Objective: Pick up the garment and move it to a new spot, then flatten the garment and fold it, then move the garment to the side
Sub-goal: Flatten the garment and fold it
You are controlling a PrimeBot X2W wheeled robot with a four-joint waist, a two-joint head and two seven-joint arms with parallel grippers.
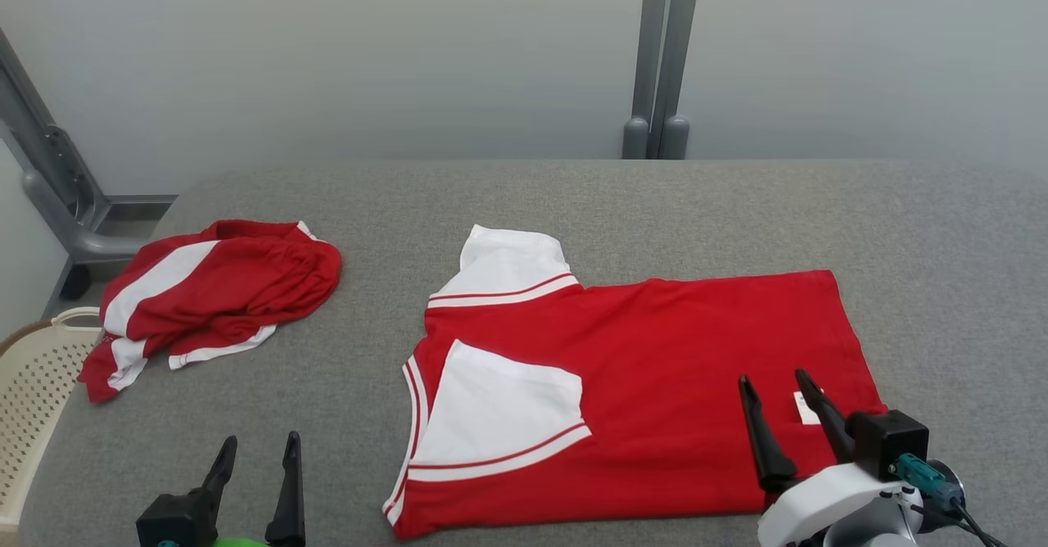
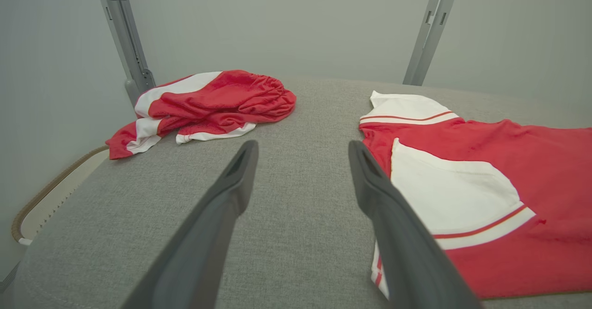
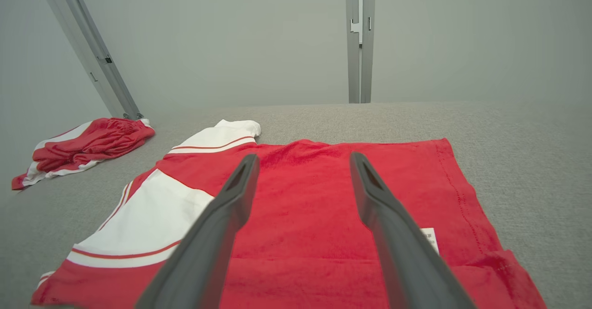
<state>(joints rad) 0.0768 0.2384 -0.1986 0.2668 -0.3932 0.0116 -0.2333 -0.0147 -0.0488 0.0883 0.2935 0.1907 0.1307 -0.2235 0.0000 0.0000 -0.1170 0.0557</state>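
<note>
A red T-shirt with white sleeves (image 1: 655,367) (image 2: 508,193) (image 3: 314,207) lies flat on the grey table, folded along its length, one sleeve laid over the body and the other sticking out toward the back. My right gripper (image 1: 774,383) (image 3: 303,158) hovers open over the shirt's right front part, near a small white label (image 1: 806,408) (image 3: 431,238), holding nothing. Over bare table at the front left, my left gripper (image 1: 260,445) (image 2: 303,147) is open and empty, left of the shirt's neck edge.
A second red and white garment (image 1: 213,293) (image 2: 208,101) (image 3: 83,147) lies crumpled at the table's left edge. A pale perforated basket (image 1: 41,383) stands beside the table at the left. Grey metal posts (image 1: 659,56) rise behind the grey table (image 1: 573,195).
</note>
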